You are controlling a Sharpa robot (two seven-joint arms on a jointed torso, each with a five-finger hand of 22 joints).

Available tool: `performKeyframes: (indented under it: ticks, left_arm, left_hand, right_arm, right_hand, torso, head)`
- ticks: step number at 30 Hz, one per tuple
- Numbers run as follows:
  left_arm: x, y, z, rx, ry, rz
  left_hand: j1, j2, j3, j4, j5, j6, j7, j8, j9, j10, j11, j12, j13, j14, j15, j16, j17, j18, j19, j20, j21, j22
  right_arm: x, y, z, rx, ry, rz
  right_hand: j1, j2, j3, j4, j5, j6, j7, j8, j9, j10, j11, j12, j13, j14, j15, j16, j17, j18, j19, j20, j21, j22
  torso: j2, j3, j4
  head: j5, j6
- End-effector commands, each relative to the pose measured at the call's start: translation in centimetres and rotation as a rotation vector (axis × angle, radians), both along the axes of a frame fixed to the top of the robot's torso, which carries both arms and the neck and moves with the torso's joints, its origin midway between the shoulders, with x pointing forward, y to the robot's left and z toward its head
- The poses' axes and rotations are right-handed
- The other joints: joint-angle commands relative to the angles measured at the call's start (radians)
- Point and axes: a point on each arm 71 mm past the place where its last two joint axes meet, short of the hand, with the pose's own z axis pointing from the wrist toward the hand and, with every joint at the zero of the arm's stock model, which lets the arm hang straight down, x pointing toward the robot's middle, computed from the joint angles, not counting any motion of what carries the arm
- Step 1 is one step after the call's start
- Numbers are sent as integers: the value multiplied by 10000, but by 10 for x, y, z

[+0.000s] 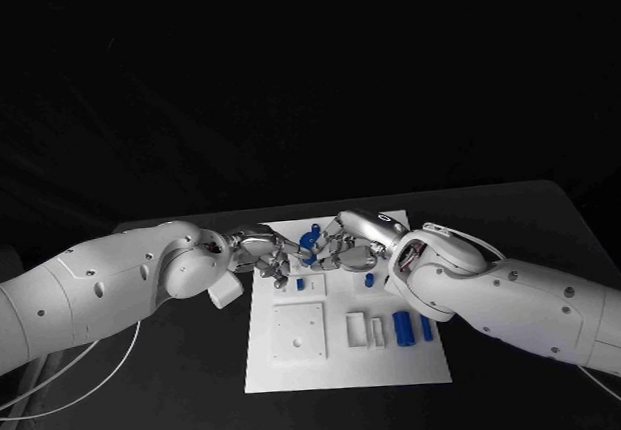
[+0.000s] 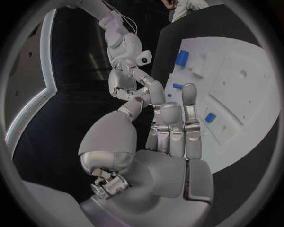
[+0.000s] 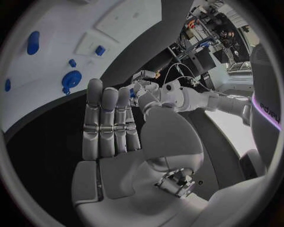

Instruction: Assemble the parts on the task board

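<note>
Where the black desk (image 1: 513, 209) is seen from the head view, a white rectangular task board (image 1: 345, 368) is laid at its middle, with darkness recorded behind. Small blue cylindrical parts (image 1: 402, 326) are catalogued on the board's near right portion, beside white blocks (image 1: 359, 330); a further blue upright part (image 1: 309, 241) is placed at the far edge, between the two hands. The silver left hand (image 1: 263, 251) and silver right hand (image 1: 354, 244) are held over that far edge, fingers extended side by side in the wrist views, a blue part being gripped between them.
</note>
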Motion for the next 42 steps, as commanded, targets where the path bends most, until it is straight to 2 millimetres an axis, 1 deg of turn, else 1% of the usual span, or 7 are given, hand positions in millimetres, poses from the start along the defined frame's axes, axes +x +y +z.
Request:
performKeyframes:
  ticks: [1,10,15,18,22,27,42]
  left_arm:
    - [-1,-7,3,-220,-112,-194]
    - [0,-5,1,315,-316,139]
    - [2,-2,-1,857,-337,394]
    - [3,0,-2,1203,-307,544]
    - [5,4,-5,1750,-248,671]
    - [8,9,-6,2758,-465,604]
    - [26,19,6,6924,-1777,184]
  left_hand:
    - [102,-2,40,1,70,1205,-1108,66,989,372,-208,43,-7,-11,-36,-2,12,-112,10,-35,46,180]
    - [165,-13,77,-49,235,1252,-1116,76,967,374,-230,104,-2,36,-43,28,52,-80,49,-39,88,184]
    - [158,-17,119,-110,330,1285,-1123,74,967,374,-245,155,1,50,-43,63,96,-61,61,-37,125,190]
    - [150,-24,135,-146,380,1304,-1126,78,973,374,-249,162,-14,55,-37,98,163,-53,62,-32,142,190]
    - [145,-26,144,-166,401,1315,-1128,78,977,375,-252,175,-21,58,-35,121,204,-47,63,-29,154,191]
    - [107,0,170,-241,415,1325,-1128,74,981,374,-254,210,-75,54,-33,160,315,-20,47,-18,219,187]
    - [92,11,209,-339,427,1366,-1134,73,945,375,-266,297,-99,87,-20,265,497,-7,49,-10,344,197]
  right_arm:
    - [0,1,-1,-106,-117,-151]
    - [0,-2,-2,-44,-44,-237]
    - [2,-8,-2,138,-39,-458]
    - [3,-14,-2,264,-98,-628]
    - [4,-27,-1,500,-91,-940]
    - [13,-52,3,991,193,-1567]
    - [63,-149,34,2999,413,-4555]
  right_hand:
    - [-25,-114,81,46,13,79,12,27,18,66,-23,-12,32,95,1,-4,19,-144,57,7,-51,62]
    - [-161,-304,27,168,239,-136,97,10,-10,-22,30,-105,53,24,43,-107,15,-153,16,37,-197,139]
    - [-187,-849,-1100,410,912,-2075,673,43,-29,-613,432,-556,-351,-589,394,-657,-405,-144,-402,357,-945,-300]
    - [314,-930,-1914,874,968,-2883,804,23,-47,-770,550,-613,-812,-771,514,-772,-774,-87,-328,507,-1474,-694]
    - [745,-1241,-2062,1632,1051,-4107,895,-42,-118,-879,624,-575,-1221,-911,581,-785,-1103,-82,-229,575,-1865,-977]
    - [943,-1279,-2146,2083,1591,-3984,883,-45,-115,-908,613,-440,-1630,-924,571,-691,-1444,-92,-33,566,-2157,-1163]
    - [953,-980,-2470,1586,2346,-3728,859,-35,-103,-921,572,-342,-1938,-957,536,-512,-1635,-114,46,525,-2275,-1052]
  torso:
    - [1,7,-1]
    - [-2,5,-9]
    - [-4,13,-15]
    - [-5,20,-13]
    - [-2,27,-14]
    - [-16,24,-28]
    - [-22,44,-45]
  head:
    - [-6,2]
    - [-3,6]
    - [11,-7]
    - [28,-14]
    - [44,-23]
    - [46,-42]
    - [173,-153]
